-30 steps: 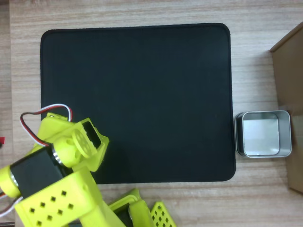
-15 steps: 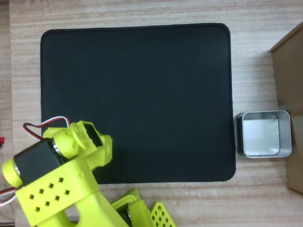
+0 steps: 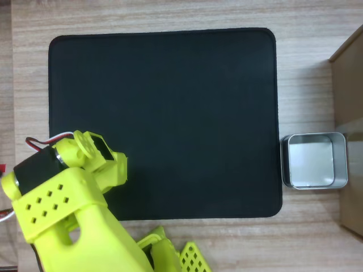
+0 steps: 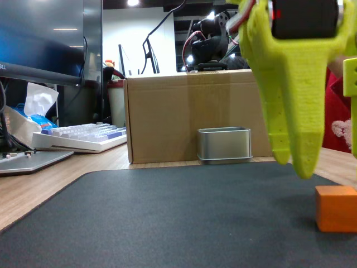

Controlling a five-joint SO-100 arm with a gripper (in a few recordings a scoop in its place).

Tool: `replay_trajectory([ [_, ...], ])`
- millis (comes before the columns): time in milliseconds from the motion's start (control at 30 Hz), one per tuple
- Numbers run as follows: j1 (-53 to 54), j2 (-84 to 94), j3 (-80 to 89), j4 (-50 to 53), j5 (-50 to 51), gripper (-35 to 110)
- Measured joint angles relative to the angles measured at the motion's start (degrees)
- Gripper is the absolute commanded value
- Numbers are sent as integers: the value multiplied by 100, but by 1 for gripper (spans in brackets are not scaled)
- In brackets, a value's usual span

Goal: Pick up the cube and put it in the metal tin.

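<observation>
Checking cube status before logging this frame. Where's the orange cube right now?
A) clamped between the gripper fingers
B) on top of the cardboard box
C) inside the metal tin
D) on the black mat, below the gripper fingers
D: in the fixed view the orange cube sits on the black mat, with the yellow gripper fingers hanging above it, not gripping it.
</observation>
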State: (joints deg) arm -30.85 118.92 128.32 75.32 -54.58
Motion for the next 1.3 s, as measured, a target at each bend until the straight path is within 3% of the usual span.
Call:
replay_trajectory([
  [1133,-782,9,773,-554,0,27],
  [1300,-756,18,1046,-782,44,18],
])
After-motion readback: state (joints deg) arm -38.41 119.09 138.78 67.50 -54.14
